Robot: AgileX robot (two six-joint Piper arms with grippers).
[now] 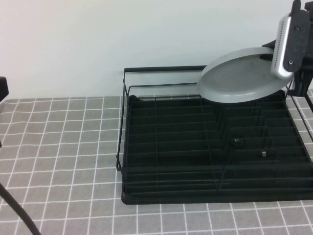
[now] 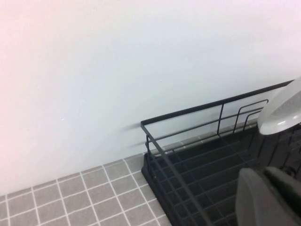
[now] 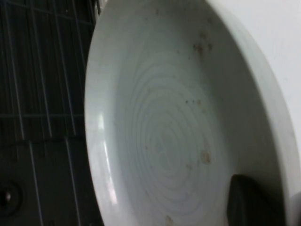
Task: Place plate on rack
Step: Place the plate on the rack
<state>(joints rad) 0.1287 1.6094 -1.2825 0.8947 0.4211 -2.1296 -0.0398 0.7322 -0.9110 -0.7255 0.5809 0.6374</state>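
At the far left edge of the tiled bench (image 1: 63, 161), only a dark sliver of the left arm shows in the high view; the left gripper (image 2: 270, 197) appears in its wrist view as a grey shape near the rack's left rear corner, its fingers closed on nothing. The black wire dish rack (image 1: 215, 161) sits on the bench's right half against the pale wall (image 1: 98, 44). Above the rack's rear right corner, the pale grey-blue plate (image 1: 239, 76) hangs tilted in the air, clear of the wires, its rim clamped by the right gripper (image 1: 275, 59).
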